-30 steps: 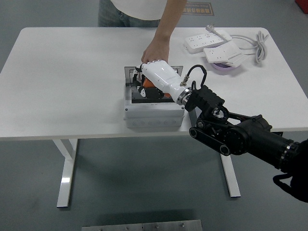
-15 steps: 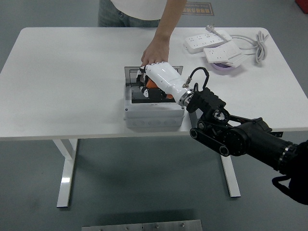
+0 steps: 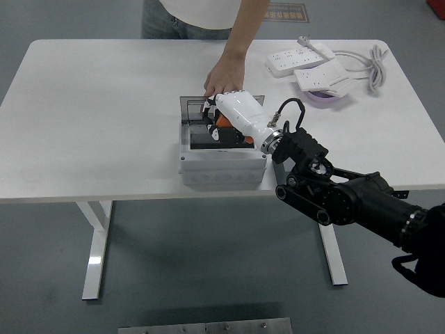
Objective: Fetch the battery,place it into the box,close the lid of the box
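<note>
One box (image 3: 222, 167), two power strips (image 3: 306, 59), one bowl (image 3: 323, 99).

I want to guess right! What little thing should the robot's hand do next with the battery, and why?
Probably lower it into the box and let go. The right hand is above the open box with the orange and black battery in its fingers, so the battery isn't delivered yet. A person's hand is at the lid.
</note>
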You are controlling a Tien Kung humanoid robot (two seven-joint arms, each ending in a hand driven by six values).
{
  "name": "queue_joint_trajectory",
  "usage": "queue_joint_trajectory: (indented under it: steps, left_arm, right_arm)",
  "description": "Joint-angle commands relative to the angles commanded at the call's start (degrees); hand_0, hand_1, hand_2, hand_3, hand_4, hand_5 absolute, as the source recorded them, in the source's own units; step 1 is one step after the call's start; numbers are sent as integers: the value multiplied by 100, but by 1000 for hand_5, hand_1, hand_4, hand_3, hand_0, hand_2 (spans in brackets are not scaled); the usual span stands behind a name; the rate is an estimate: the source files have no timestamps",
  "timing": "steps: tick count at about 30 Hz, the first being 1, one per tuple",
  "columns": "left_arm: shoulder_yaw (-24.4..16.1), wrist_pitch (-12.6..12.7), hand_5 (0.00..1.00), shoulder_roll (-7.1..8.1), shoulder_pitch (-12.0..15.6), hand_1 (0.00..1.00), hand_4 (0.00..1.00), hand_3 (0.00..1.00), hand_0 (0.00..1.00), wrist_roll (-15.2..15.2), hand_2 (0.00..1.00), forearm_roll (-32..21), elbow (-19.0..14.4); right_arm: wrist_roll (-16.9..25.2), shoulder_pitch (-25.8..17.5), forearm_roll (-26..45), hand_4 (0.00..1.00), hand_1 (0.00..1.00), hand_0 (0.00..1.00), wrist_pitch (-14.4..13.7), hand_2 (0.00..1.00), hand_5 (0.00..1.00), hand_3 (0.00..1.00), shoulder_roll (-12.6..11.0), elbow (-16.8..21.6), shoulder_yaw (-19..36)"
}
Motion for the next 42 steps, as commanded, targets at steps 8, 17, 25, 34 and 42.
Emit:
queue_joint_trajectory:
  steps: [8, 17, 25, 34, 42]
  left_arm:
    - [-4, 0, 294, -5, -15, 739, 701, 626, 663, -3, 718, 9, 1]
    - [-12, 2, 294, -12, -26, 739, 704, 627, 663, -2, 717, 25, -1]
    - [-31, 0, 294, -12, -34, 739, 705, 628, 663, 16, 717, 53, -6]
    - [-38, -5, 296, -20, -41, 739, 706, 630, 663, 25, 717, 73, -8]
    - [-64, -9, 296, -19, -42, 738, 707, 631, 664, 42, 717, 121, -9]
  right_arm:
    - [8, 12, 38, 261, 254, 180, 13, 267, 163, 325, -11, -13, 41]
    - [72, 13, 109, 345, 267, 191, 33, 276, 111, 342, -9, -20, 76]
    - [80, 18, 126, 462, 292, 196, 3, 320, 215, 400, -13, -42, 87]
    - [100, 21, 153, 474, 309, 207, -22, 343, 269, 403, -6, -51, 93]
    - [126, 0, 191, 471, 307, 204, -32, 346, 268, 401, 8, -73, 71]
